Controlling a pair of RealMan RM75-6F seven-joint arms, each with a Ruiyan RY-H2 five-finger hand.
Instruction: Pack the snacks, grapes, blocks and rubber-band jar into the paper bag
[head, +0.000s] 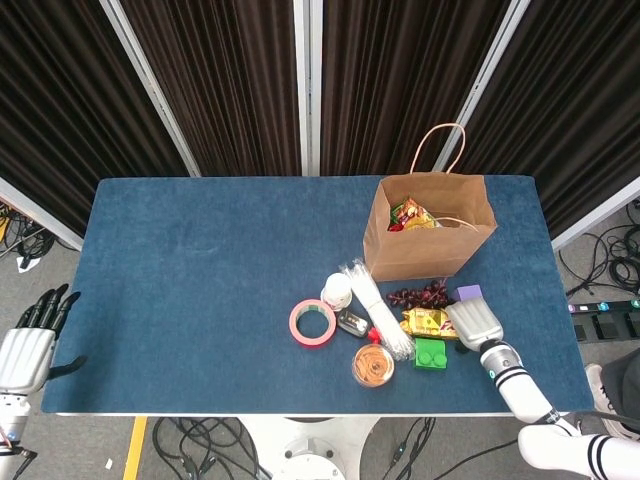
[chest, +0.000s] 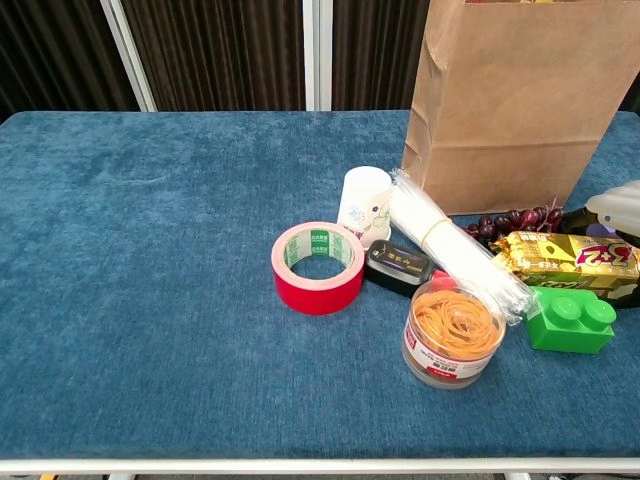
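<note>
Snacks (head: 411, 214) inside upright paper bag (head: 428, 245)

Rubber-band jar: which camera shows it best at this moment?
The chest view. There the rubber-band jar is close and unblocked, its clear wall and the orange bands inside plain to see, with the green block to its right. The head view shows the jar only from above, as a small orange disc near the table's front edge.

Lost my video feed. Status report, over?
Right hand over gold snack pack, grip unclear. Left hand open, off table. Paper bag upright. Green block, rubber-band jar unpacked.
</note>
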